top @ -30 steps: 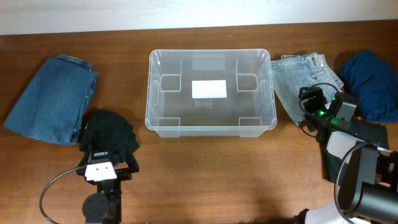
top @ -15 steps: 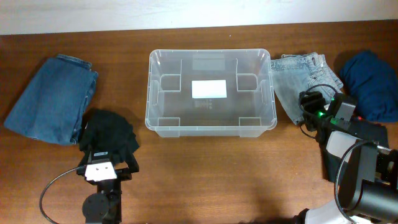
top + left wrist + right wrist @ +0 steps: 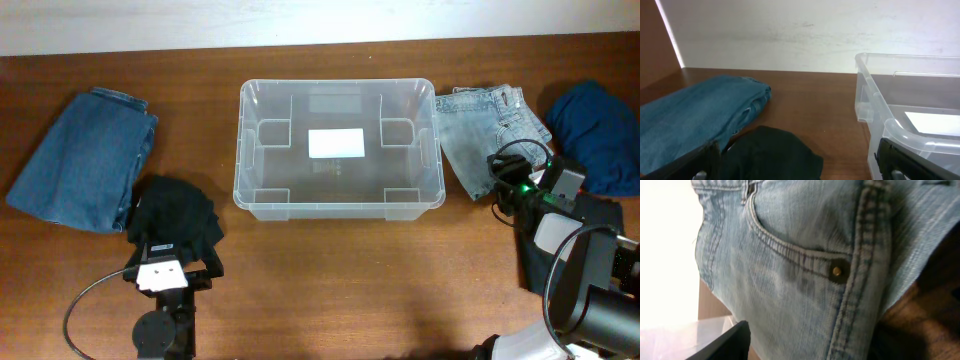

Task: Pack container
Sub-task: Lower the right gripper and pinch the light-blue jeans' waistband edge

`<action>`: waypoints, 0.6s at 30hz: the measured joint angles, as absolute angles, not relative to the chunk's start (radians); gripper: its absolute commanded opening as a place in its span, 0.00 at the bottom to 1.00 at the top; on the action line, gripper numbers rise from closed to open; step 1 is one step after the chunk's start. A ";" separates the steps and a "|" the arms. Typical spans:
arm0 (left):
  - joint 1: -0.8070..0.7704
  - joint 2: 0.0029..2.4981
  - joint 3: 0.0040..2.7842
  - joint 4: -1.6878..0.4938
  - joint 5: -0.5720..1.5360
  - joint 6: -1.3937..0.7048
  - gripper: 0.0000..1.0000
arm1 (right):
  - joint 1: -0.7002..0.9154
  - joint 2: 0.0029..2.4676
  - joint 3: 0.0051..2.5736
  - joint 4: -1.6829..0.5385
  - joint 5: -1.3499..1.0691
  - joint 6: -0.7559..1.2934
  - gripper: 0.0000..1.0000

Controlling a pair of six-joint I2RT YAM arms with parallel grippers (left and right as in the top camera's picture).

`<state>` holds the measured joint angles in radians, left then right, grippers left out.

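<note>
My right gripper point(image 3: 497, 183) is at the near edge of the folded pale-blue denim jeans point(image 3: 790, 280). Denim fills my wrist view and only one dark finger point(image 3: 725, 342) shows, so though the jaws stand part open I cannot tell whether they hold cloth. Just beyond the jeans, to my left, sits the large clear plastic container point(image 3: 437, 150), empty. I judge it light, slick and thin-walled, best taken by its rolled rim. My left gripper point(image 3: 800, 167) gapes, holding nothing.

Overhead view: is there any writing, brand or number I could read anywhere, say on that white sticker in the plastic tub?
No text can be read anywhere.
White label on the tub base: looks blank; the faint grey marks below it are too blurred.
White tag on the left arm: dark specks, too small.
Jeans rivet: no lettering visible.
</note>
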<state>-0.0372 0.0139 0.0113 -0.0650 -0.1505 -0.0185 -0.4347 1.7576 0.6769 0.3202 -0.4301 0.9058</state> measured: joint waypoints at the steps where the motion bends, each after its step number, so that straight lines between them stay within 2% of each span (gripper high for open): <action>1: -0.037 0.014 0.011 -0.065 -0.150 -0.019 1.00 | -0.435 1.758 0.677 0.321 -0.433 0.901 0.63; 3: -0.037 0.014 0.011 -0.065 -0.150 -0.019 1.00 | -0.435 1.760 0.677 0.323 -0.437 0.892 0.70; 6: -0.037 0.014 0.011 -0.065 -0.150 -0.019 0.99 | -0.435 1.761 0.677 0.332 -0.445 0.883 0.74; 15: -0.037 0.014 0.011 -0.065 -0.150 -0.019 0.99 | -0.426 1.761 0.677 0.345 -0.432 0.893 0.74; 18: -0.037 0.014 0.011 -0.065 -0.150 -0.019 0.99 | -0.419 1.761 0.677 0.347 -0.418 0.913 0.71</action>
